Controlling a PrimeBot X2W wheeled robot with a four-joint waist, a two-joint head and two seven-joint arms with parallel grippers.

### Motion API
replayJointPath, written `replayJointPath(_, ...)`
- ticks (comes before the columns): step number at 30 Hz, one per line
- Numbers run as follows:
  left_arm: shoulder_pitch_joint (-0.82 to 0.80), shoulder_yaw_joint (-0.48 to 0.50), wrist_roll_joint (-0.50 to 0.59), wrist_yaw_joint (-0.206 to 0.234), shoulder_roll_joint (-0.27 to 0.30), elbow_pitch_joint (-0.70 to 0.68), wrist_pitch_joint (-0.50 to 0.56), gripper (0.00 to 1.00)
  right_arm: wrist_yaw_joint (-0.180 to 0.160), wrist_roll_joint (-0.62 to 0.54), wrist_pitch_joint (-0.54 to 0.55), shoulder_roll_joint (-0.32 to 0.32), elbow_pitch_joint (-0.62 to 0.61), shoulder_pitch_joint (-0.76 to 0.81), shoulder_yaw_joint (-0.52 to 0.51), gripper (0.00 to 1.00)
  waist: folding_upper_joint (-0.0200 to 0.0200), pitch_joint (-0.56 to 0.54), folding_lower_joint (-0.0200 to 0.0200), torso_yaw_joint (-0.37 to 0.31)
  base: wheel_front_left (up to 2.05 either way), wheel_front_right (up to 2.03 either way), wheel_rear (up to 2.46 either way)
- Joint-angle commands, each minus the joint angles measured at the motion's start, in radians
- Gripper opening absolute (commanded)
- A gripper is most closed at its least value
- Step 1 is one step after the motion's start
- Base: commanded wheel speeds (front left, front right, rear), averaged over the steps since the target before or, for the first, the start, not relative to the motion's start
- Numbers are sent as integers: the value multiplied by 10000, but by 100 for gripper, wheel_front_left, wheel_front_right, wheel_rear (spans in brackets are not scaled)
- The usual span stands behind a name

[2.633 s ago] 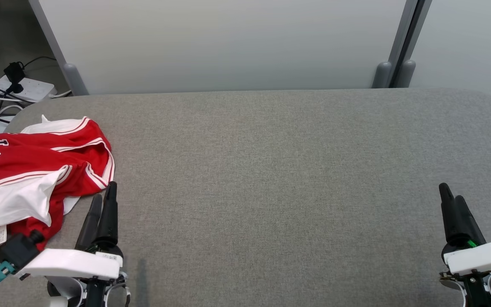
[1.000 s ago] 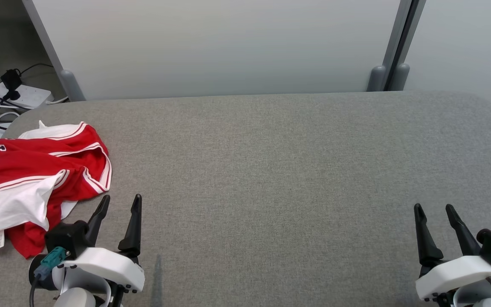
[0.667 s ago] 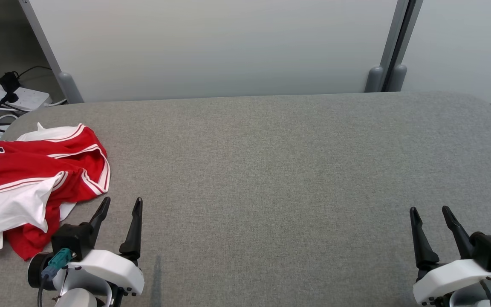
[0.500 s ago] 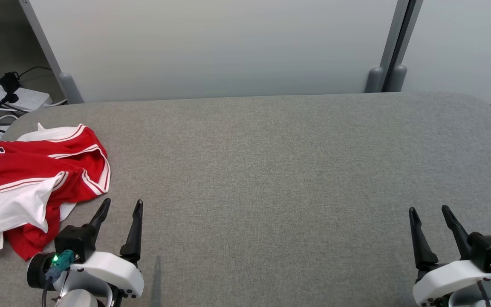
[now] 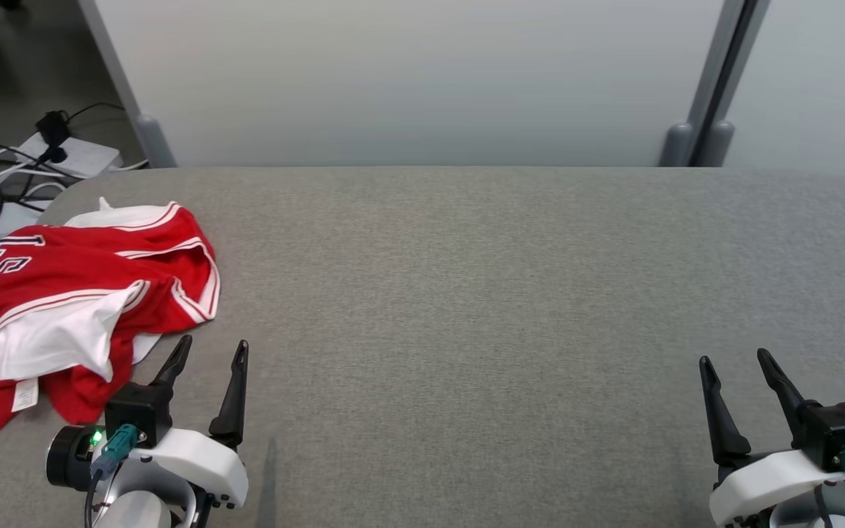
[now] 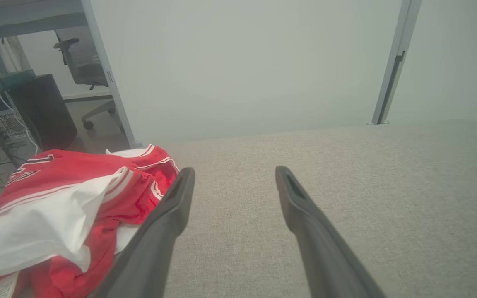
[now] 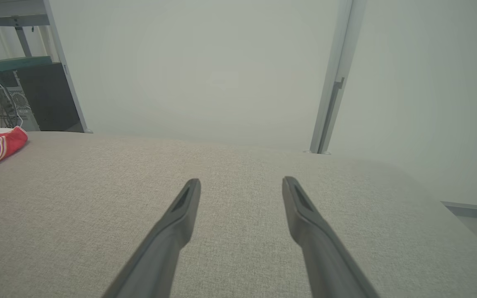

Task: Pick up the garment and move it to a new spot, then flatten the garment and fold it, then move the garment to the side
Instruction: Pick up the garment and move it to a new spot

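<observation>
Both spread empty: left end effector (image 5: 215,342) beside the garment (image 5: 85,271), right end effector (image 5: 732,356) far.

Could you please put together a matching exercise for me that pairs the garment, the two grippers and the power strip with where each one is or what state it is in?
Column one:
1. garment
2. left gripper
3. right gripper
4. power strip

Column two:
A. open, over bare table at the near right
B. on the floor past the table's far left corner
C. crumpled at the table's left end
D. open, close beside the garment

Pairs: 1-C, 2-D, 3-A, 4-B
</observation>
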Motion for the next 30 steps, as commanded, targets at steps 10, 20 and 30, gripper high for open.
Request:
replayJointPath(10, -574, 442, -130, 120, 160, -220, -130, 100, 0, 310, -136, -177, -407, -410, 729, 100, -1, 46, 0, 1326, 0, 0, 0)
replayJointPath(20, -469, 571, -291, 87, 101, -203, -130, 100, 0, 542, -136, -105, -544, -517, 995, 100, -1, 124, 0, 2783, 0, 0, 0)
replayJointPath(30, -548, 561, -312, -11, 46, -168, -130, 100, 0, 546, -136, -111, -512, -505, 1015, 100, -1, 194, 0, 3235, 0, 0, 0)
